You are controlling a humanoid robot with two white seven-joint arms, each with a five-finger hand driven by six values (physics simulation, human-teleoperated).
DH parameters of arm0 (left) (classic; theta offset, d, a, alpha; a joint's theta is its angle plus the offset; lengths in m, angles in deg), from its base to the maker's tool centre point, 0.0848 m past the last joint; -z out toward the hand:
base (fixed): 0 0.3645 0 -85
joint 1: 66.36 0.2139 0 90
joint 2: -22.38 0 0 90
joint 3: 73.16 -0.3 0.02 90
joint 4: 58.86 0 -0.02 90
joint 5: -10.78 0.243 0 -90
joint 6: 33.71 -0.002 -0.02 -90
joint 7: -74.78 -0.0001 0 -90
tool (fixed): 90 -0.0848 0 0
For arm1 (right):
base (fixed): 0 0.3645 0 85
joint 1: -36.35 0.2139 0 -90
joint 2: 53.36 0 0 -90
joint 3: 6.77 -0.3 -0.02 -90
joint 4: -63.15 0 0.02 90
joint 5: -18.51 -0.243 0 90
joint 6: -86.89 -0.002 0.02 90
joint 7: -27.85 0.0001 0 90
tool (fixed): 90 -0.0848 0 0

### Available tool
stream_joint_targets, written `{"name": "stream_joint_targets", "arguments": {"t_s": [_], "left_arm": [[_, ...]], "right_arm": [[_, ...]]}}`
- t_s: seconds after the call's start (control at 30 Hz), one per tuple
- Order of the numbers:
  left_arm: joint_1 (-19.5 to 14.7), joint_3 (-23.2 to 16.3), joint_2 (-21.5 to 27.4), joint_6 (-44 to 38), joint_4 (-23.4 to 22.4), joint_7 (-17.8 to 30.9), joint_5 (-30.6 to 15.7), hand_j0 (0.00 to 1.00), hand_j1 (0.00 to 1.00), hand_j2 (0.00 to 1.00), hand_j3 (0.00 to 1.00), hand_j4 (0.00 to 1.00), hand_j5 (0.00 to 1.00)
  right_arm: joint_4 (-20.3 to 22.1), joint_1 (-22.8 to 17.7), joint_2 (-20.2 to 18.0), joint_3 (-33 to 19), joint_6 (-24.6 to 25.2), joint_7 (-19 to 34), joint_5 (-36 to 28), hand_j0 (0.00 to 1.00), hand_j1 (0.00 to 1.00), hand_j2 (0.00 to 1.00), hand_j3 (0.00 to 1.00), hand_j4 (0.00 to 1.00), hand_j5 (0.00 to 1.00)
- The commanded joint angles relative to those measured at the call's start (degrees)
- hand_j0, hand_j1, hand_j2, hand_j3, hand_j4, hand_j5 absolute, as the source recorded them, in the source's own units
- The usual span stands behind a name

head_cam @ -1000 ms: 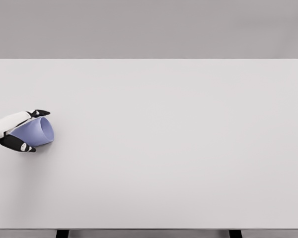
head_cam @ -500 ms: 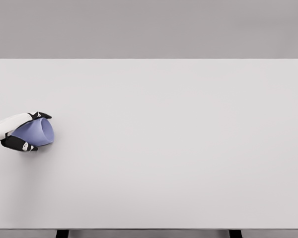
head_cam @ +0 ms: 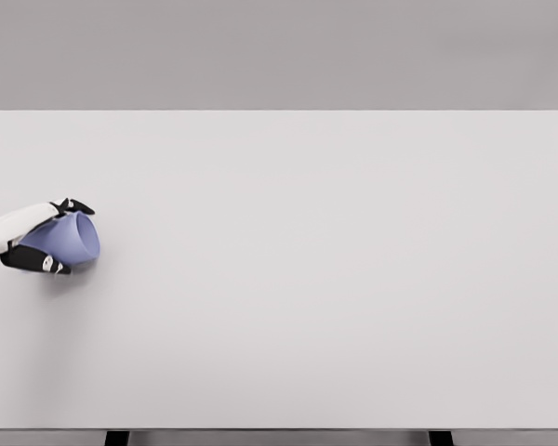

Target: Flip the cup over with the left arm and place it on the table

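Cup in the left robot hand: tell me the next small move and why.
Probably keep rotating the wrist so the cup turns upright. The left robot hand grips it on its side near the left edge of the table, its wide end pointing right, so it cannot be set down yet.

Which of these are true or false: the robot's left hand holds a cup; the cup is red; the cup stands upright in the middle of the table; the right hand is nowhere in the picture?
1. The left hand holds a cup. True.
2. The cup is red. False: it is pale blue-violet.
3. The cup stands upright mid-table. False: it lies tipped on its side, wide end pointing right, at the left edge of the table.
4. The right hand is out of view. True.
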Motion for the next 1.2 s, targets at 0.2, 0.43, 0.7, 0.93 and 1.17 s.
{"name": "stream_joint_targets", "arguments": {"t_s": [0.2, 0.43, 0.7, 0.93, 1.17], "left_arm": [[0.0, 3.55, -0.18, 0.53, -0.02, -0.05, -0.42, 0.61, 0.61, 0.61, 0.61, 0.61, 0.61], [0.0, 4.95, -1.23, 1.14, -0.02, -0.05, -0.51, 0.61, 0.61, 0.61, 0.61, 0.61, 0.61], [0.0, 8.12, -3.52, 1.05, -0.81, -0.05, -0.51, 0.61, 0.61, 0.61, 0.61, 0.61, 0.61], [0.26, 10.32, -4.31, 1.05, -1.6, -0.05, -0.51, 0.61, 0.61, 0.61, 0.61, 0.61, 0.61], [0.35, 12.16, -6.86, 0.96, -4.23, -0.14, -0.33, 0.61, 0.61, 0.61, 0.61, 0.61, 0.61]], "right_arm": [[0.0, 0.0, 0.0, 0.0, -0.07, 0.06, 0.0, 1.0, 1.0, 1.0, 1.0, 1.0, 1.0], [0.0, 0.0, 0.0, 0.0, 0.01, -0.03, 0.0, 1.0, 1.0, 1.0, 1.0, 1.0, 1.0], [0.0, 0.0, 0.0, 0.0, -0.07, -0.03, 0.0, 1.0, 1.0, 1.0, 1.0, 1.0, 1.0], [0.0, 0.0, 0.0, 0.0, 0.01, -0.02, 0.0, 1.0, 1.0, 1.0, 1.0, 1.0, 1.0], [0.0, 0.0, 0.0, 0.0, -0.07, 0.06, 0.0, 1.0, 1.0, 1.0, 1.0, 1.0, 1.0]]}}
